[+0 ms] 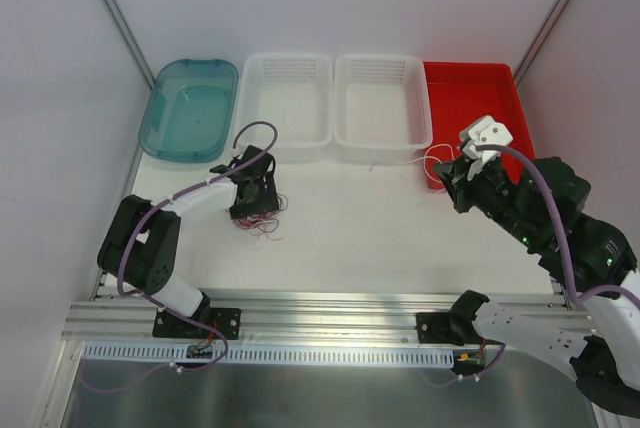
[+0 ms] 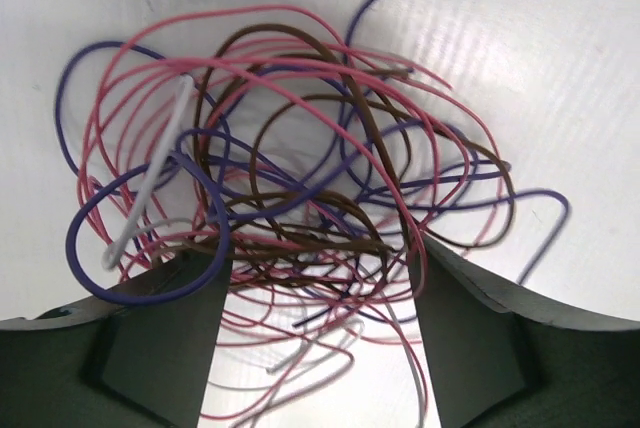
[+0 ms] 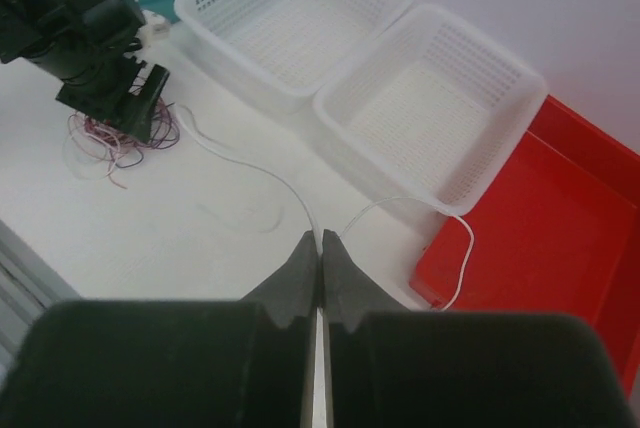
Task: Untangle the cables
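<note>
Gently, then: hold the white cable (image 3: 265, 176) pinched between the closed fingertips of the right gripper (image 3: 320, 243) and draw it towards the red tray (image 1: 470, 88), high and slow, watching for any tug at the far end. Pin the rest with the left gripper (image 2: 315, 258), poised with fingers apart astride the cables (image 2: 300, 148), pink, brown, purple and white loops heaped on the table (image 1: 350, 228) near the teal tray (image 1: 190, 108). Close there only on strands other than the white one, or press down beside it, so as to let it slide free rather than drag the whole lot along. Mind the near rims of the two white baskets (image 1: 330, 98), just beside the white cable's path, and the red tray's lip, with a slack loop lying at its near corner. Plenty of open table between the arms for pulling; far less beyond the trays, hard against the back wall.
</note>
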